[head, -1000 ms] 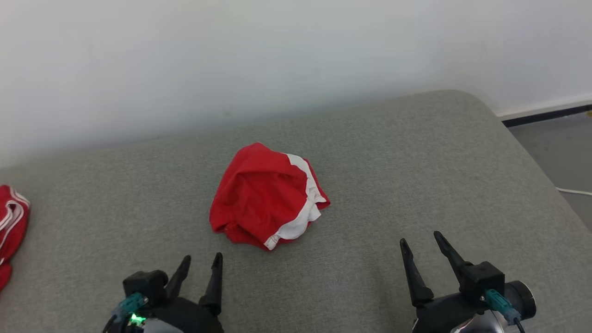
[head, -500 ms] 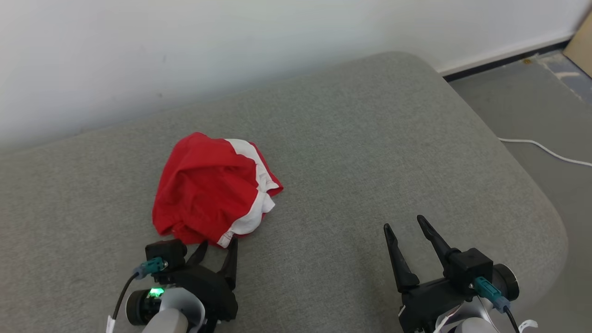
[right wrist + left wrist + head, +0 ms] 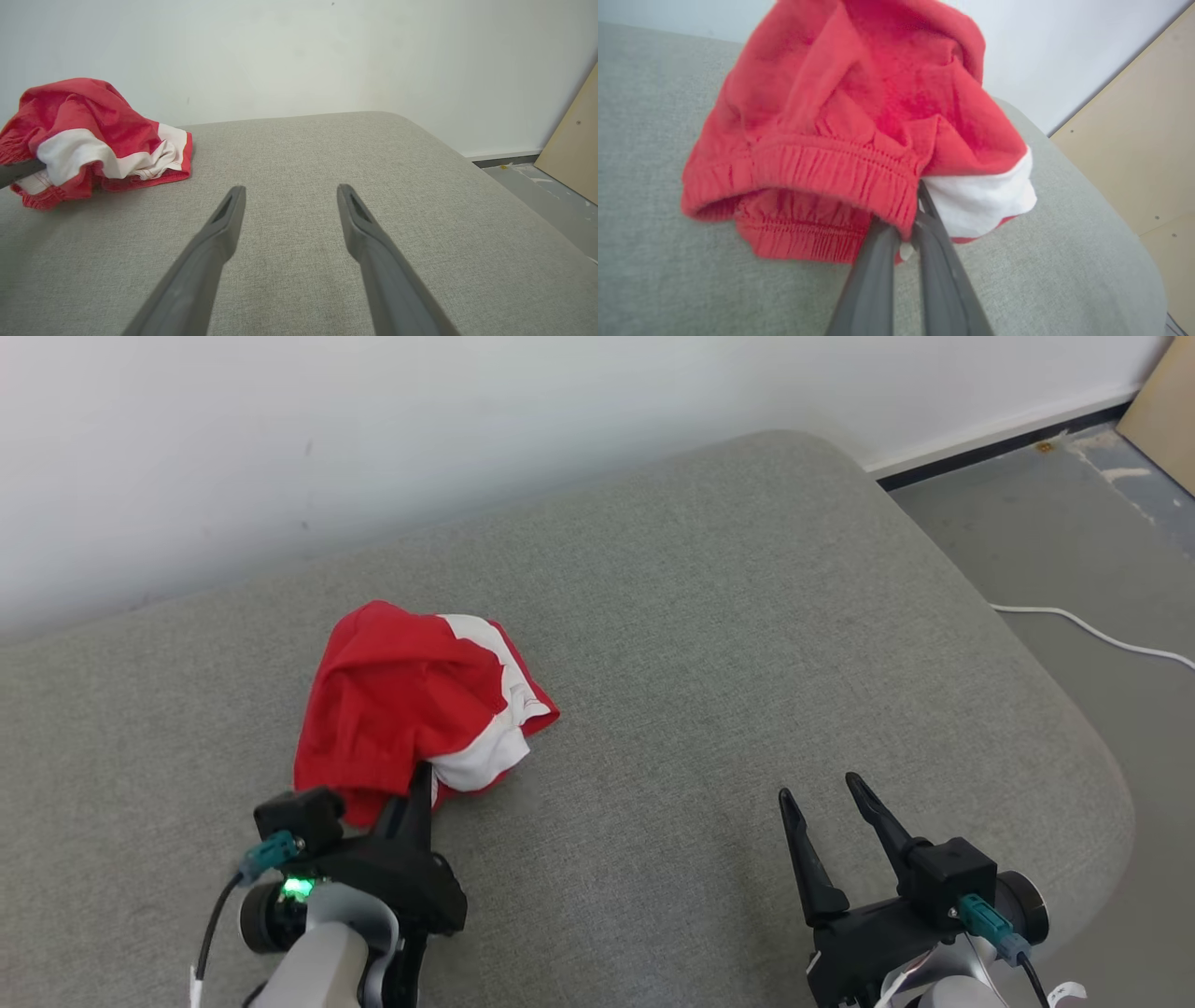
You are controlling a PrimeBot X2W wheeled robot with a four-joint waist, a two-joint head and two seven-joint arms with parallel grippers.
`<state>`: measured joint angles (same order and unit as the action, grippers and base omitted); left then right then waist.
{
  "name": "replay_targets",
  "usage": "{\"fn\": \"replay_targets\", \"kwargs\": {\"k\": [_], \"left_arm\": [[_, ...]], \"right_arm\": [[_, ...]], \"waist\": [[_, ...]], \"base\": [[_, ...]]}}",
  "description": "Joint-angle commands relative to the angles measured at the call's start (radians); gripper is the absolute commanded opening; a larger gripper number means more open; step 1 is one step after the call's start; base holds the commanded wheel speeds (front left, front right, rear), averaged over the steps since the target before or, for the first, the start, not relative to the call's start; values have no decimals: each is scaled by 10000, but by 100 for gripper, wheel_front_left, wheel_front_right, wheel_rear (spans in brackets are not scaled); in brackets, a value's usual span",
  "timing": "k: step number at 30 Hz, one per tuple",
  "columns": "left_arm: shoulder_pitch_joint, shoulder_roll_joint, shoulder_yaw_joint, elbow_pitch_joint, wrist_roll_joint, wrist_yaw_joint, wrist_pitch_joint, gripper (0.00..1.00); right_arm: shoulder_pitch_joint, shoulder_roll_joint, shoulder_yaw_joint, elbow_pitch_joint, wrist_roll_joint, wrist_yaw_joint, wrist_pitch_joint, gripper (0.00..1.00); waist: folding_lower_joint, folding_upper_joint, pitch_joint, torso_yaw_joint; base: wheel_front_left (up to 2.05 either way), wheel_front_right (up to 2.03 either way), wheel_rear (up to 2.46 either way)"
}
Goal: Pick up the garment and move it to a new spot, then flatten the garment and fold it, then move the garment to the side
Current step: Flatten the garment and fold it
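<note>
The garment [image 3: 411, 705] is a crumpled pair of red shorts with a white side panel, lying left of centre on the grey cushion [image 3: 709, 644]. My left gripper [image 3: 422, 782] is shut on the garment's near elastic waistband [image 3: 840, 172], its fingertips buried in the cloth. In the left wrist view the garment [image 3: 859, 112] bunches over the two closed fingers [image 3: 878, 261]. My right gripper [image 3: 822, 793] stands open over bare cushion at the lower right, well apart from the garment [image 3: 93, 135]. Its gap [image 3: 289, 191] holds nothing.
A white wall [image 3: 467, 429] runs behind the cushion. The cushion's rounded right edge [image 3: 1074, 728] drops to a grey floor with a white cable [image 3: 1102, 635]. A tan board [image 3: 1162, 411] leans at the far right.
My left gripper has reached forward and closed on the garment's near edge, which now bunches up. The head camera has swung right, shifting the scene left. The right gripper stays open.
</note>
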<state>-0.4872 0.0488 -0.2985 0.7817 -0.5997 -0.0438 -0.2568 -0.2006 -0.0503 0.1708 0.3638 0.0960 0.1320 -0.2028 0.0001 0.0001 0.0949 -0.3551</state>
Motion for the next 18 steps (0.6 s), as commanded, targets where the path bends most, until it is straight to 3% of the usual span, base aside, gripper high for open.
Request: {"fn": "replay_targets", "kwargs": {"k": [1,10,18], "left_arm": [[-89,30,102,-252,87,18,-69,0],[-2004,65,-144,-1506,792,-248,1,0],[-4207,52,-849,-972,971,-636,226,0]], "right_arm": [[-38,1,15,-1,-48,-25,-20,100],[33,-1,104,22,19,-25,27,100],[-105,-1,436,105,175,-25,-4,100]], "waist": [[-1,-1,-102,63],[-1,-1,-334,5],[-1,-1,-328,-581]], "base": [[0,0,0],[0,0,0],[0,0,0]]}}
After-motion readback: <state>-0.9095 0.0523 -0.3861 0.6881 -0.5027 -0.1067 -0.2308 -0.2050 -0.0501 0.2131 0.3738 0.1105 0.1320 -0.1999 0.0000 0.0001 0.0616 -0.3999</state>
